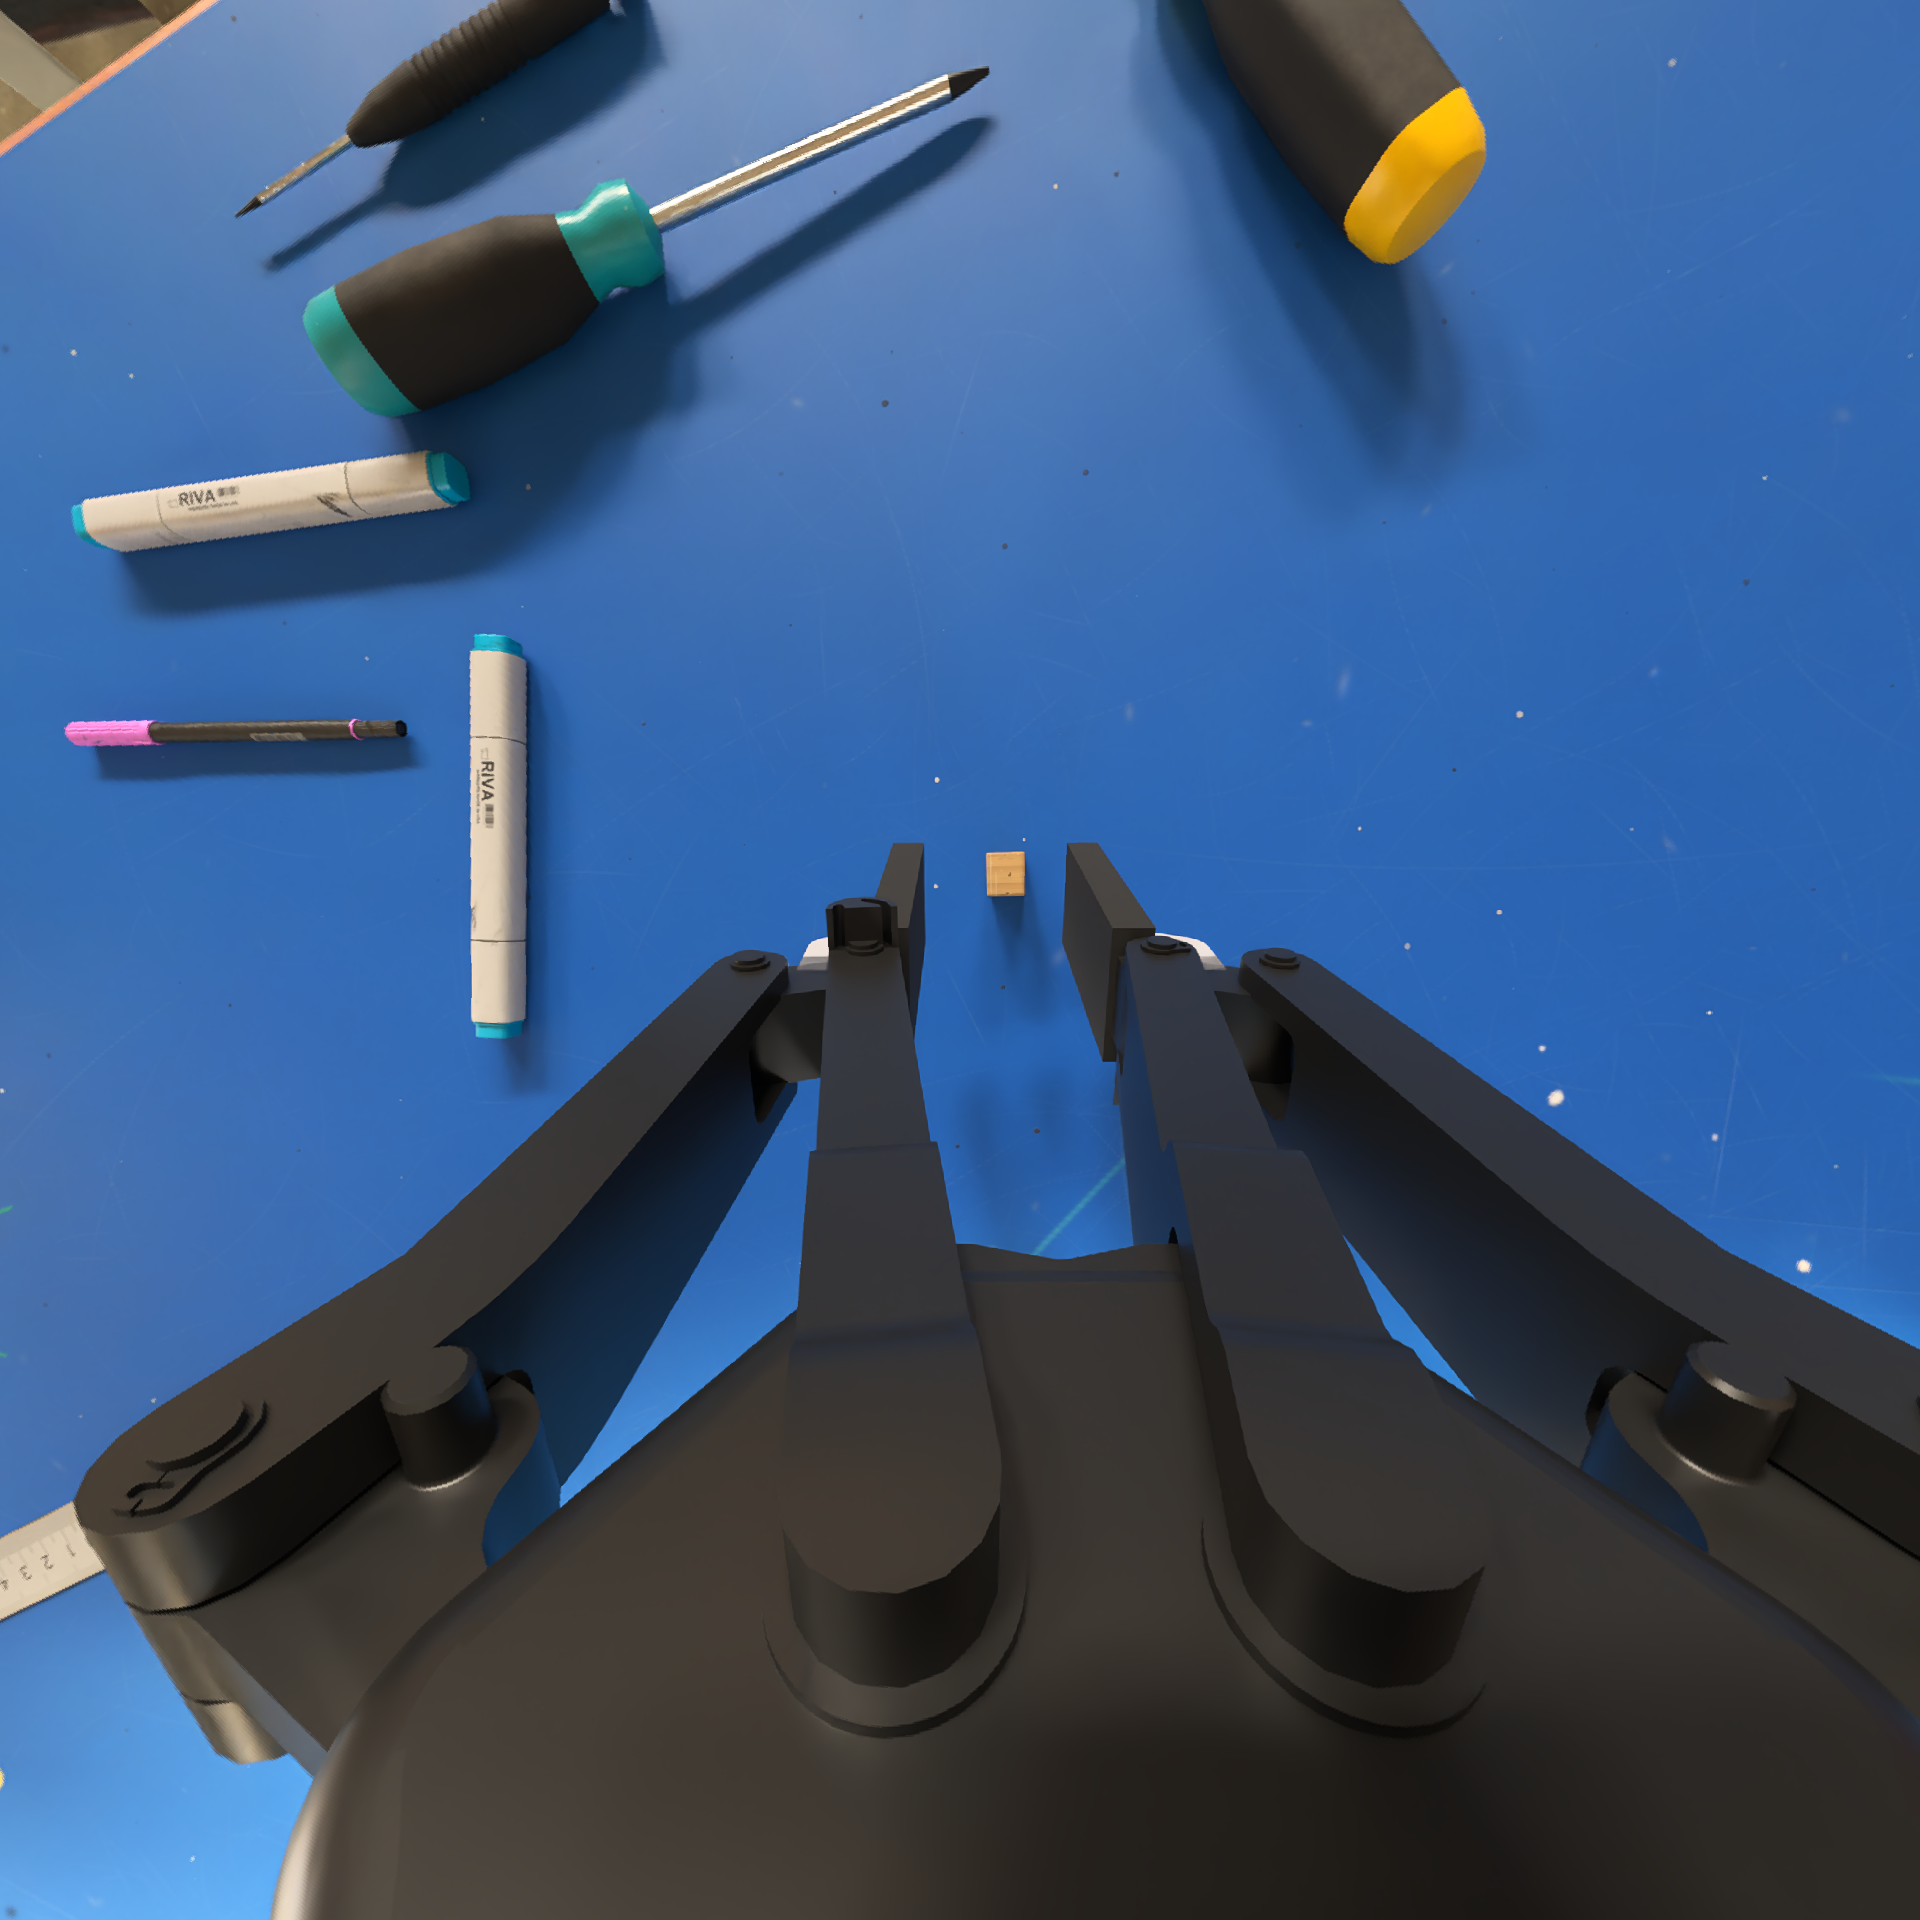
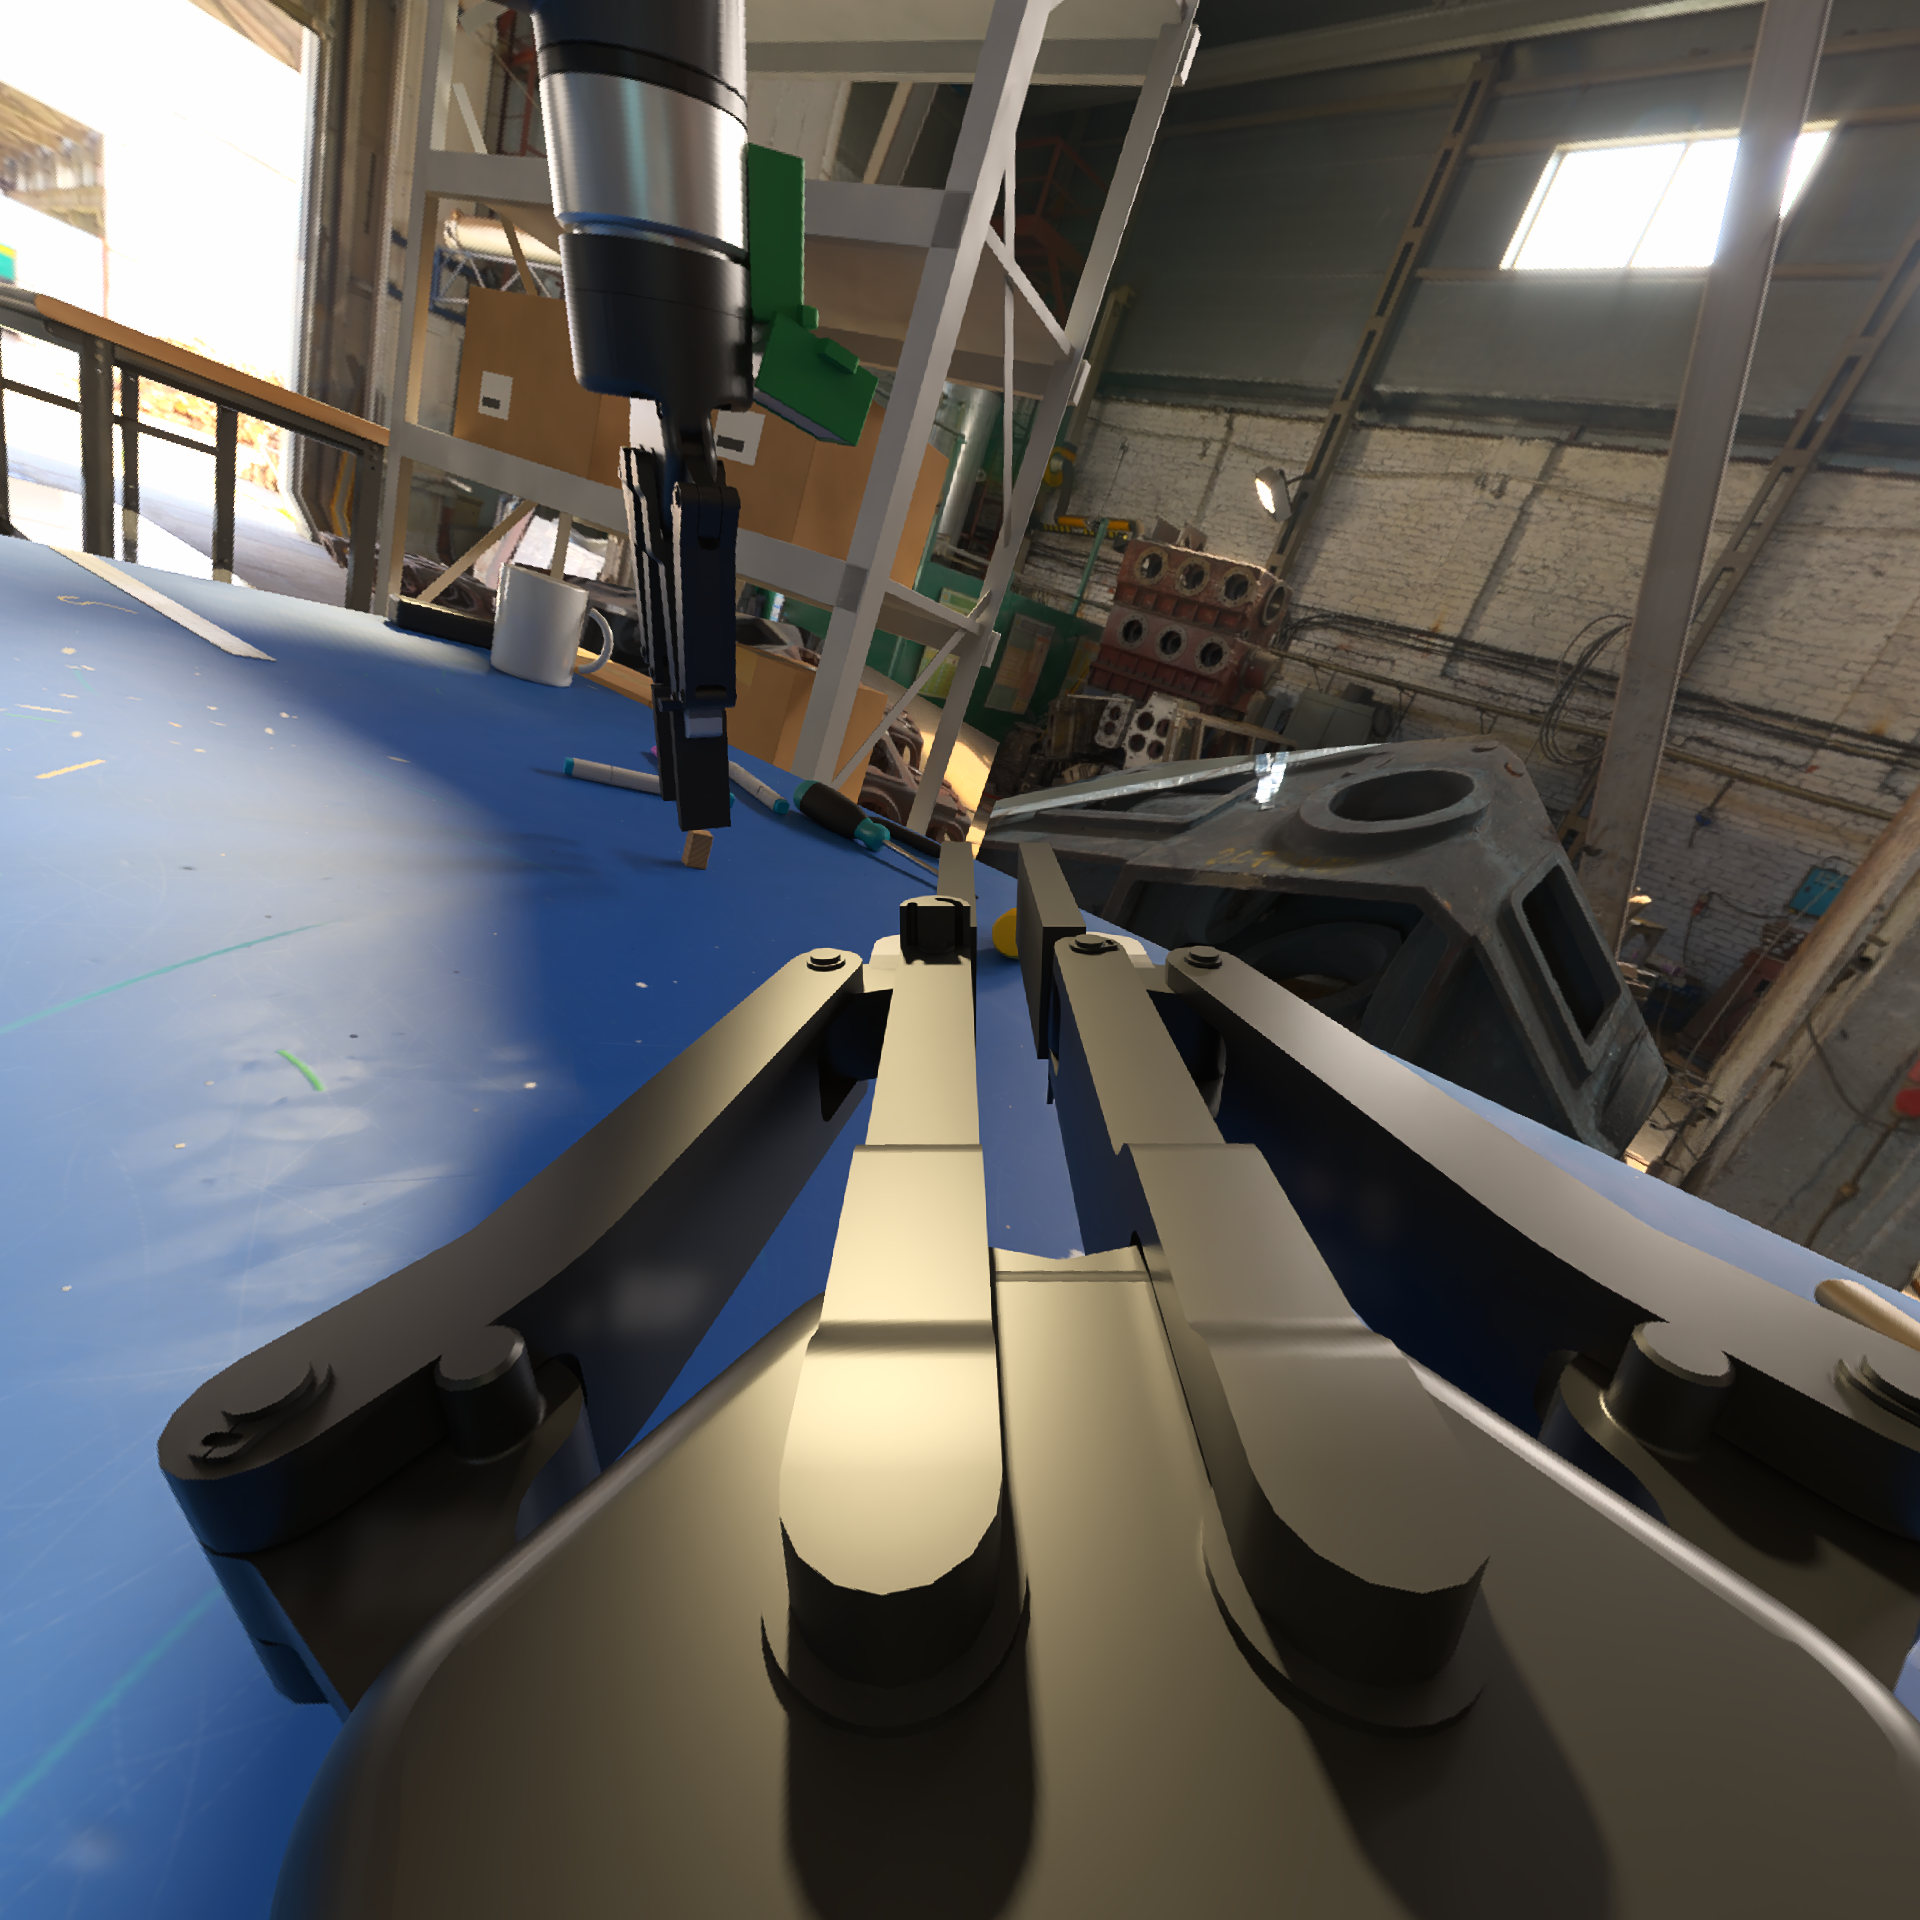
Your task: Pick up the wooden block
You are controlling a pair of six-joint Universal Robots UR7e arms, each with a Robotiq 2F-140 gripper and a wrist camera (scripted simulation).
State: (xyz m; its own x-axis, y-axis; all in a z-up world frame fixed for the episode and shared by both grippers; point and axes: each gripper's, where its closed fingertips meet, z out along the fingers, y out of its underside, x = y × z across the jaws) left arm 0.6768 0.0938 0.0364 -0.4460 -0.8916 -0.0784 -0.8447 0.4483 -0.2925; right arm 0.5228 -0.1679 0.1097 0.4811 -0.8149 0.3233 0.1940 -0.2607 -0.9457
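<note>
Blue tabletop (image 1: 1351, 623) fills the left wrist view, speckled with pale flecks, while the right wrist view takes in a workshop hall with metal shelving, cardboard boxes and a brick wall beyond the table's far edge. On the open middle of the table sits the block (image 1: 1005, 873), small and pale wood, lying between the spread fingers of the left gripper (image 1: 994, 883) with clear gaps on both sides. Seen from the right wrist view, that gripper hangs upright just above the block (image 2: 696, 849), its tips not touching it. Well off to one side lie two white markers (image 1: 498, 836) (image 1: 270, 501), a thin pink-capped pen (image 1: 234, 730), a teal screwdriver (image 1: 488, 301), a slim black screwdriver (image 1: 436, 83) and a yellow-capped handle (image 1: 1361, 125). A ruler (image 1: 36, 1558) pokes in at the frame's edge. The right gripper (image 2: 995, 904) hovers low near the table's edge, fingers parted by a narrow gap and empty. A white mug (image 2: 545, 623) stands near the far edge.
</note>
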